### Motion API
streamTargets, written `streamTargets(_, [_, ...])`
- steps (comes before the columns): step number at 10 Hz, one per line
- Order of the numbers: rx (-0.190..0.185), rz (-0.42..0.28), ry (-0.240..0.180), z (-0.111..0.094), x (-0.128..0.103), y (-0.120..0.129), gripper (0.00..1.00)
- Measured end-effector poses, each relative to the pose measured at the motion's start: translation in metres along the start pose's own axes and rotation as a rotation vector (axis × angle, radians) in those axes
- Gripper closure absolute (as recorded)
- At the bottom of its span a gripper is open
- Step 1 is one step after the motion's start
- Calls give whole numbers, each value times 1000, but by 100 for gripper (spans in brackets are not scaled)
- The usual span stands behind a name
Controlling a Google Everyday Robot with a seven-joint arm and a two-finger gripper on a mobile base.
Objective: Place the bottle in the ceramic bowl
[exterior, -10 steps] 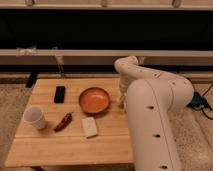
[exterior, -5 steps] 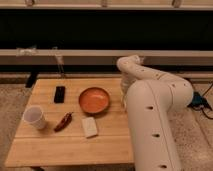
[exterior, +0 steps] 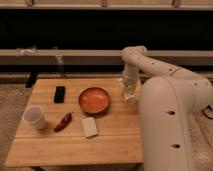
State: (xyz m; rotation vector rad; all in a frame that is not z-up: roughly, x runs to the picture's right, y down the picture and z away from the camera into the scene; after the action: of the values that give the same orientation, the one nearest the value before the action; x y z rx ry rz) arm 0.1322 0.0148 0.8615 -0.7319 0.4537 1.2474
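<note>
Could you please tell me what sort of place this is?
Probably an indoor robot test area, perhaps a lab: a wooden table set with a ceramic bowl and white cup, and the robot's gripper beside the bowl.

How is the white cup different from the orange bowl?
The cup is white, tall and narrow; the bowl is orange-red, wide and shallow. The cup stands near the table's left edge; the bowl sits mid-table, beside the gripper holding the bottle. Both are round and upright.
</note>
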Motion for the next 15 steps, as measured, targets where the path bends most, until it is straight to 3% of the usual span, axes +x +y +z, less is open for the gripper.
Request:
streamTargets(2, [-51,-77,-67,-35,4,29,100])
streamTargets(4, [-92,-169,-103,-49,12,63,100])
streamTargets(6, [-136,-291,-112,-48,19,108,100])
streamTargets(8, [-172,-373,-105,-41,19,135,100])
streamTargets(10, [-193,-407,-88,-30,12,146,100])
streamTargets(12, [-210,-438,-65,-14,-1,164,88])
streamTargets(15, [-215,-483,-30,6,-15,190,56])
